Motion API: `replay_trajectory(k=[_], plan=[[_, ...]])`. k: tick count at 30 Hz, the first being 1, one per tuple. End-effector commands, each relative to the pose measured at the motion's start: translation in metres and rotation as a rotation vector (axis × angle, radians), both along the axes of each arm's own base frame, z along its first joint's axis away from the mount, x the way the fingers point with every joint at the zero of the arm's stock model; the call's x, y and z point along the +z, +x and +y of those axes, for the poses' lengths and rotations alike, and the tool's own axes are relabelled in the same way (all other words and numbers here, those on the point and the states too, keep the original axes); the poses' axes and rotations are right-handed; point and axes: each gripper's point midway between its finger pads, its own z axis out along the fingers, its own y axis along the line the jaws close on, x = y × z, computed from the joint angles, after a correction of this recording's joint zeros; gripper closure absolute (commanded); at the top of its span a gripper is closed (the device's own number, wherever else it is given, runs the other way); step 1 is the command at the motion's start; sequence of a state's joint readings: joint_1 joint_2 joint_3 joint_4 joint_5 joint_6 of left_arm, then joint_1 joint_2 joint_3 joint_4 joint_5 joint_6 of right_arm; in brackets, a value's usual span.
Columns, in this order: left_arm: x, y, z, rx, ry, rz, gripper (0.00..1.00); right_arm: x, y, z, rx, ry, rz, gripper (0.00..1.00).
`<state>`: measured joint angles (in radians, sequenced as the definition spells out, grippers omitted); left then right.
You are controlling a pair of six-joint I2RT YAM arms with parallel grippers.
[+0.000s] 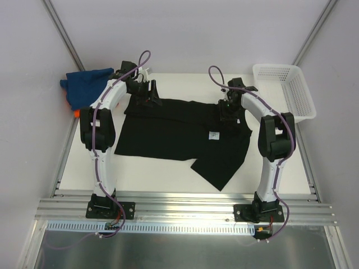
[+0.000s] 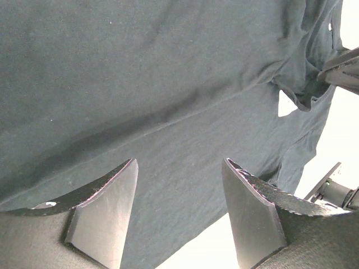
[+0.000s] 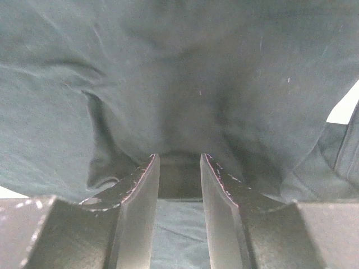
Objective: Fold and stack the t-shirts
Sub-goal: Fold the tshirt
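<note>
L gripper (image 2: pixel 179 163) wide over black tee (image 1: pixel 168 134); R gripper (image 3: pixel 179 158) narrow (above it).

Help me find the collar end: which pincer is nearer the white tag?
Right. The right pincer is just beyond the tag; the left pincer is over the shirt's far-left edge.

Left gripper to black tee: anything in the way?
Nothing visible. The left gripper hangs open right over the black t-shirt, with only bare cloth below its jaws. The blue t-shirt lies bunched at the far-left corner, clear of it.
</note>
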<state>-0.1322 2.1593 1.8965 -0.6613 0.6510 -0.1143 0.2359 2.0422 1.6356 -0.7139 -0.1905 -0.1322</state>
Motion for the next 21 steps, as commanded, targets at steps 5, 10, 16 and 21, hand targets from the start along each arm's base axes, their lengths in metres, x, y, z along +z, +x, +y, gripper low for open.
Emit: replay_trajectory(k=[5, 10, 16, 21], plan=[[0.034, 0.001, -0.008, -0.017, -0.020, -0.079, 0.38, 0.026, -0.031, 0.012, 0.025, 0.019, 0.008, 0.61], [0.039, 0.006, -0.011, -0.018, -0.038, -0.086, 0.38, 0.035, -0.053, 0.017, 0.050, 0.012, -0.002, 0.61], [0.043, 0.004, -0.012, -0.020, -0.052, -0.087, 0.38, 0.027, -0.076, 0.022, 0.074, 0.000, 0.033, 0.60], [0.049, 0.001, -0.012, -0.020, -0.052, -0.095, 0.38, 0.032, -0.067, 0.010, 0.079, -0.048, -0.022, 0.60]])
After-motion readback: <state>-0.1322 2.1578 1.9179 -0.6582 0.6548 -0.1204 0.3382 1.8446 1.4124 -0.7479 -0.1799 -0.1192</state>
